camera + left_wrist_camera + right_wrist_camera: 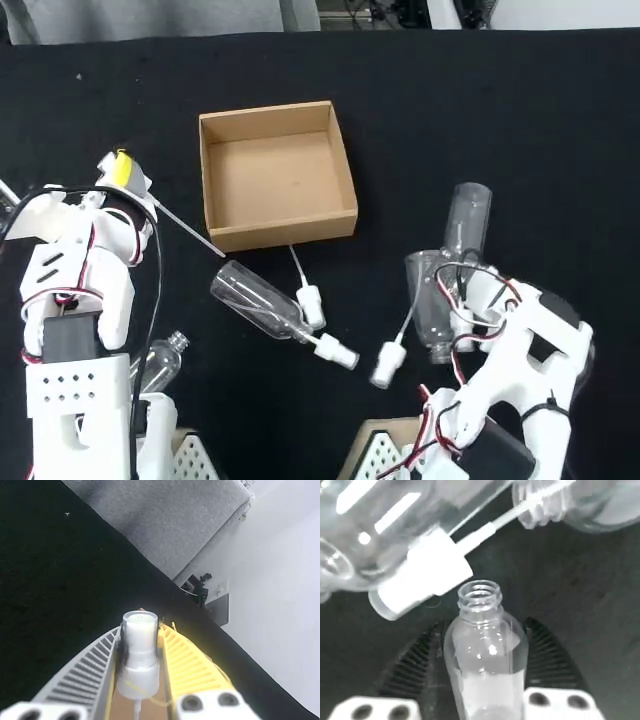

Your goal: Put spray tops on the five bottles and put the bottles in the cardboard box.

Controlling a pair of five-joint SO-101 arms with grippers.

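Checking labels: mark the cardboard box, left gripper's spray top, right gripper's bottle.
cardboard box (285, 229), high view, outer wall nearest the arms.
spray top (139, 650), left wrist view, white cap body.
bottle (482, 647), right wrist view, shoulder below neck.

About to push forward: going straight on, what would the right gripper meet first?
Probably the white spray top lying across beyond the open neck of the bottle the right gripper holds; that neck would touch it first, though depth is unclear.

Two white plastic arms with ribbed fingers

The left arm (75, 285) and right arm (525, 365) are blocky white shells with black motors (66, 336), looped with red, white and black wires (447, 283). The left gripper (141, 626) has one grey ribbed finger (90, 675) and one yellow finger (190, 670). The right gripper (485, 625) has black ribbed fingers (545, 655). Both have dark screw holes (540, 699) in white bases.
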